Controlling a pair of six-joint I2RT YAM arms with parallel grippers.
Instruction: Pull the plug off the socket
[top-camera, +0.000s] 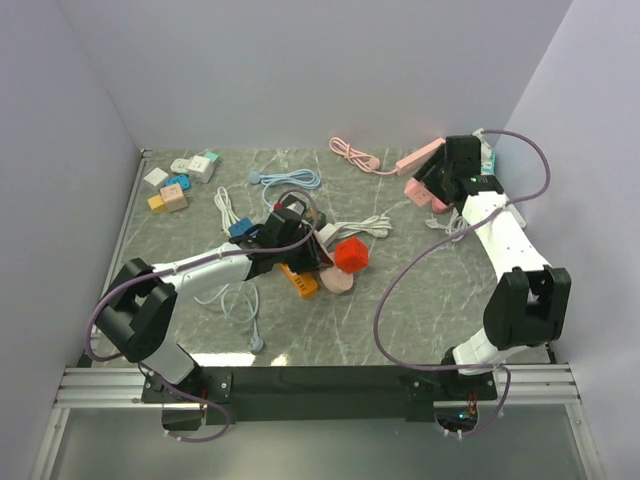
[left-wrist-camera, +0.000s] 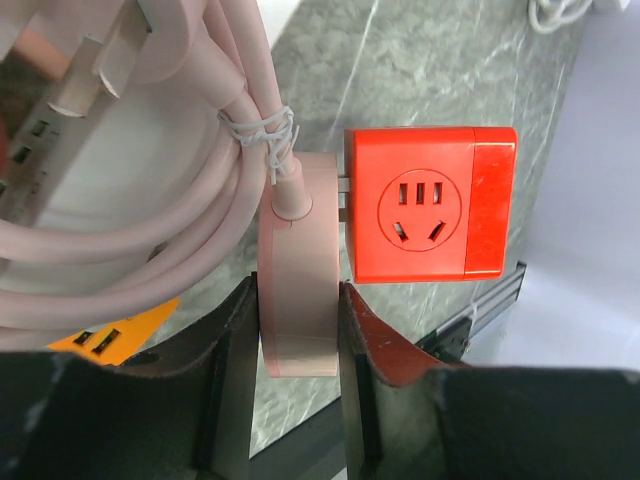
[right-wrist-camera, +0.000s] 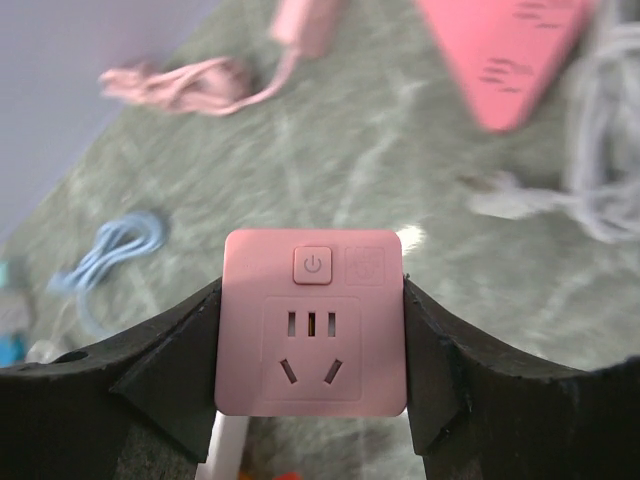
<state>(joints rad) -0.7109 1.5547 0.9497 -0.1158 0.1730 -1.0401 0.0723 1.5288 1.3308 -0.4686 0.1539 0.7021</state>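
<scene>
Two grippers are counted: the left gripper (left-wrist-camera: 298, 335) and the right gripper (right-wrist-camera: 311, 335). One red cube socket (left-wrist-camera: 430, 205), one pink cube socket (right-wrist-camera: 311, 300), one round pink plug (left-wrist-camera: 298, 250), one pink power strip (top-camera: 420, 157) at one o'clock and one orange strip (top-camera: 300, 284) are seen. About six small adapters (top-camera: 178, 186) are clustered at ten o'clock. At least five cable bundles (top-camera: 290, 180) are scattered.

Two white arms (top-camera: 505, 240) with black joints (top-camera: 527, 302), mauve cables (top-camera: 383, 300), black claw fingers (left-wrist-camera: 225, 390).
</scene>
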